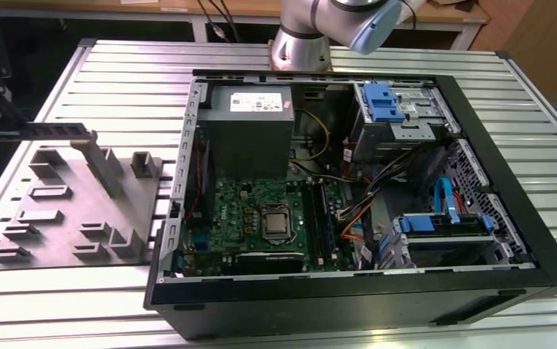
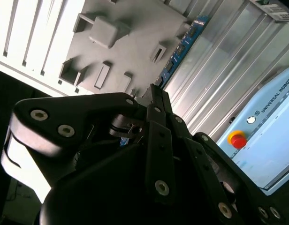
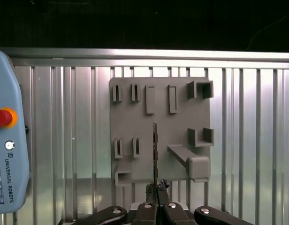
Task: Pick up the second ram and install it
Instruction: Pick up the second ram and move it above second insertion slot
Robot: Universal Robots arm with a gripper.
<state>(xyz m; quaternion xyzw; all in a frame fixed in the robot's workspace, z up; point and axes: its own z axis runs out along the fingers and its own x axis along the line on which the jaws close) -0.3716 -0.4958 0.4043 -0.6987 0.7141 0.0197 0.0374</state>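
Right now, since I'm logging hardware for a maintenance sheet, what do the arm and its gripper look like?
The arm is a round silver-grey tube with a pale blue-grey cap on its joint. The gripper, seen in both wrist views, is matte black. It is built of angular linked bars joined by silver screw heads and narrows to slim fingers.

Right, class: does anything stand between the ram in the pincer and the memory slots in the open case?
The pincer is shut on the second ram above the grey tray. The case's side wall stands between it and the memory slots by the processor; the case is open on top, so a path over it looks free.
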